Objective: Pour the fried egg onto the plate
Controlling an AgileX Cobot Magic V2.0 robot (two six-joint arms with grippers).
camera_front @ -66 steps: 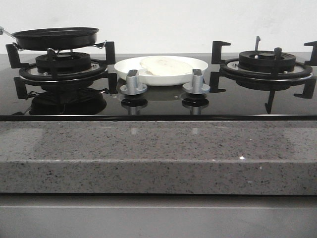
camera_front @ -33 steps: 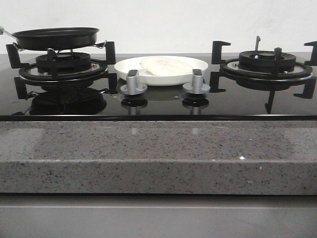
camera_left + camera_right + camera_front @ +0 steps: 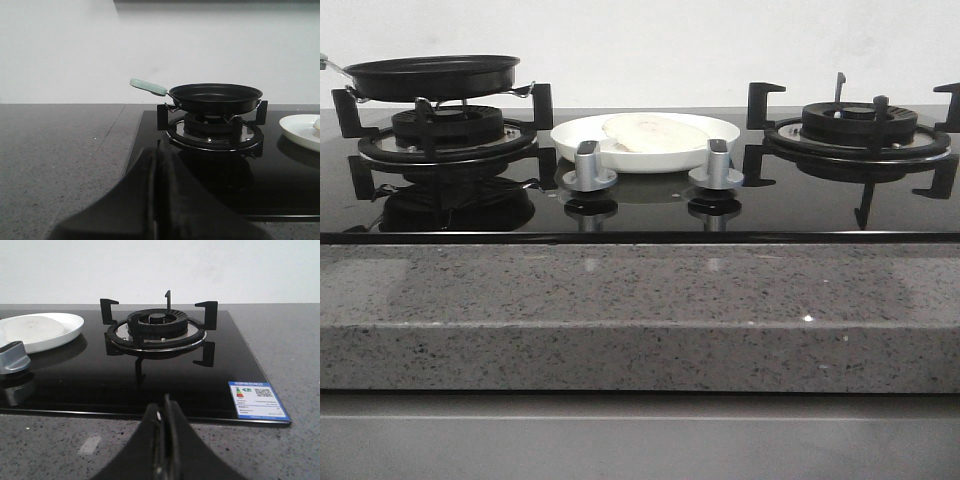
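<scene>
On the hob's middle, between the two burners, the plate (image 3: pixel 645 143) sits just behind the two silver knobs (image 3: pixel 588 168), and the fried egg (image 3: pixel 652 133) lies flat in it, pale side up (no yolk visible). The task looks done. Frying pan (image 3: pixel 432 76) is empty, level on the left burner (image 3: pixel 445 135), mint handle (image 3: pixel 148 86) pointing left and away. Right burner (image 3: pixel 858 125) bare.

Left gripper (image 3: pixel 156 200) hangs low over the near counter, short of the pan, fingers pressed together, holding nothing. Right gripper (image 3: pixel 164 442) likewise, jaws closed and empty, near the hob's front edge (image 3: pixel 150 412) by the energy label (image 3: pixel 257 400).

Risks from here, as I judge it: either arm swinging forward or inward could clip a knob or nudge the plate; the egg lies toward the plate's left-middle, so a shove might slide it over the shallow rim. The left arm rising could catch the pan's handle and tip it off the grate.
</scene>
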